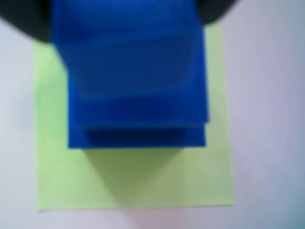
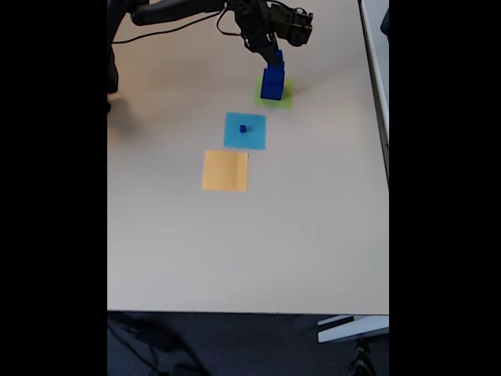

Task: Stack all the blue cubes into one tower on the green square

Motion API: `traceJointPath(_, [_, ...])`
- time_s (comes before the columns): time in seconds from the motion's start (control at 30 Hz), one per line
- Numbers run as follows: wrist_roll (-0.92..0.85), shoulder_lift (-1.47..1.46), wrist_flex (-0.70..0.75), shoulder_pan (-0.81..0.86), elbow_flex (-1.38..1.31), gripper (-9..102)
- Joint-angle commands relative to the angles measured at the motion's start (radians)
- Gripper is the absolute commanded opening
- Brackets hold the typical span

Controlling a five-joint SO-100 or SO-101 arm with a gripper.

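Observation:
In the wrist view a tower of dark blue cubes (image 1: 138,119) stands on the green square (image 1: 133,181), toward its far side. The topmost, closest cube (image 1: 126,52) sits between the dark fingers of my gripper (image 1: 126,19), which appears shut on it. In the fixed view the tower (image 2: 272,83) rises from the green square (image 2: 283,100) at the table's far end, with the gripper (image 2: 277,56) right over its top. A tiny blue cube (image 2: 243,128) lies apart on a light-blue paper square (image 2: 254,137).
An orange paper square (image 2: 225,171) lies nearer the camera than the light-blue one. The arm (image 2: 196,9) reaches in from the top left of the beige table (image 2: 235,251), with a cable beside it. The table's right edge is close to the tower.

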Motion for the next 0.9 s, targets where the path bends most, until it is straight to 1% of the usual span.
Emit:
traceJointPath(0.0, [0.000, 0.011, -0.026, -0.006, -0.075, 0])
traceJointPath(0.87, [-0.020, -0.003, -0.026, -0.009, -0.084, 0])
